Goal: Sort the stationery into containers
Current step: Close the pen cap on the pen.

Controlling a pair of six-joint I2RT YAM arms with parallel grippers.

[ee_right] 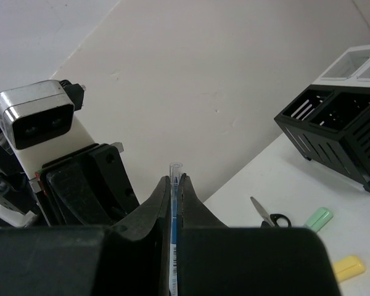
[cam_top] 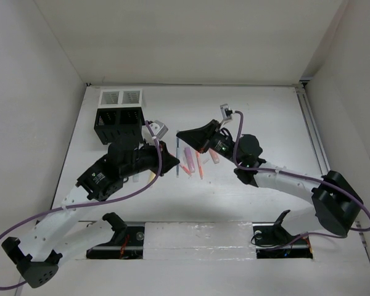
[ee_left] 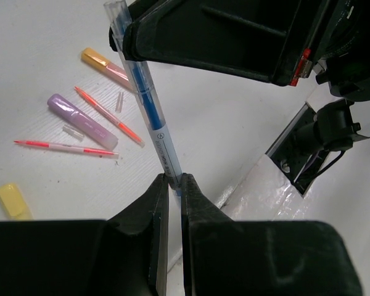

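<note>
Pinching a thin blue clear-barrelled plastic pen point(ee_left: 151, 114) by its lower end in the left gripper point(ee_left: 174, 182), closed tight; nipping the far end in the right gripper point(ee_right: 175, 180), likewise clamped on it. Looks light, stiff, slick, so liable to pivot; better gripped mid-barrel, square across.

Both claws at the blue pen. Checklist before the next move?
1. Left claw shut on blue pen: ok.
2. Right claw shut on the same pen: ok.
3. Only one claw holding, so an arm can pull away: not ok, both grip it.
4. Black organiser upright, tops open: ok.
5. Room in its compartments: cannot tell.
6. Scissors clear of both claws: ok.
</note>
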